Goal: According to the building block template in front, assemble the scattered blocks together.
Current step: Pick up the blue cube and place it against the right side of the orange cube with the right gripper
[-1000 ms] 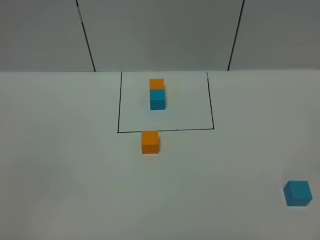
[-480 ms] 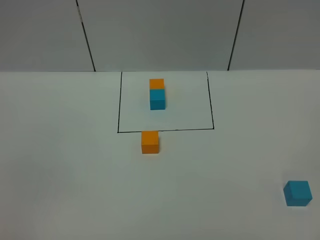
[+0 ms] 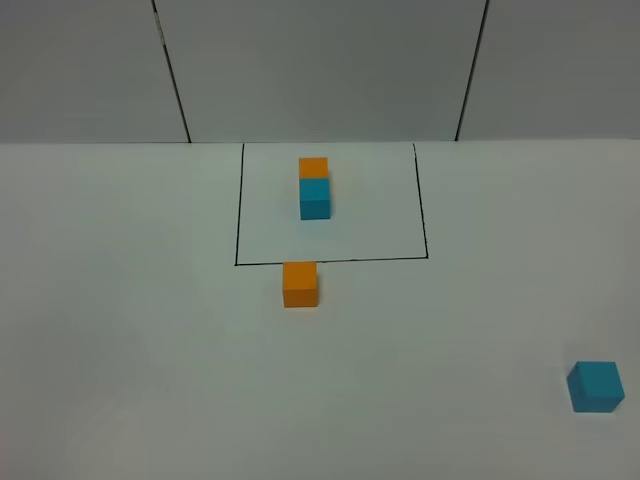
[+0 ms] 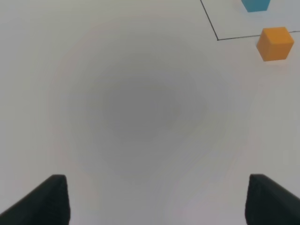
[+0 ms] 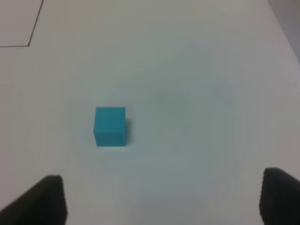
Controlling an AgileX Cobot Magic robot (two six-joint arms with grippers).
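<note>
**Exterior high view.** A white table [image 3: 120,330] runs back to a grey panelled wall [image 3: 320,70] across the top of the frame. At upper centre a thin black-lined frame [image 3: 238,205] is drawn on the table. Inside it, left of its middle, stands the building block template [image 3: 314,188]: the template's orange cube [image 3: 313,167] behind and the template's teal cube [image 3: 315,198] in front, touching in a row that runs away from the camera. The loose orange block [image 3: 300,284] sits at centre frame, just outside the near line of the black-lined frame and slightly left of the template's row. The loose teal block [image 3: 596,386] lies at lower right, near the right edge, well apart from the loose orange block and from the template.

**Left wrist view.** The left gripper [image 4: 157,201] is released: its two dark fingertips stand wide apart with only bare table and a soft shadow between them. The loose orange block lies well ahead and off to one side, just outside a corner of the black-lined frame. A sliver of the template's teal cube shows inside that corner, cut off by the picture's edge.

**Right wrist view.** The right gripper [image 5: 161,199] is likewise spread and grasps nothing. The loose teal block rests on the table ahead of the fingertips, closer to one finger's side than the other and touching neither. One corner of the black-lined frame shows far beyond it
</note>
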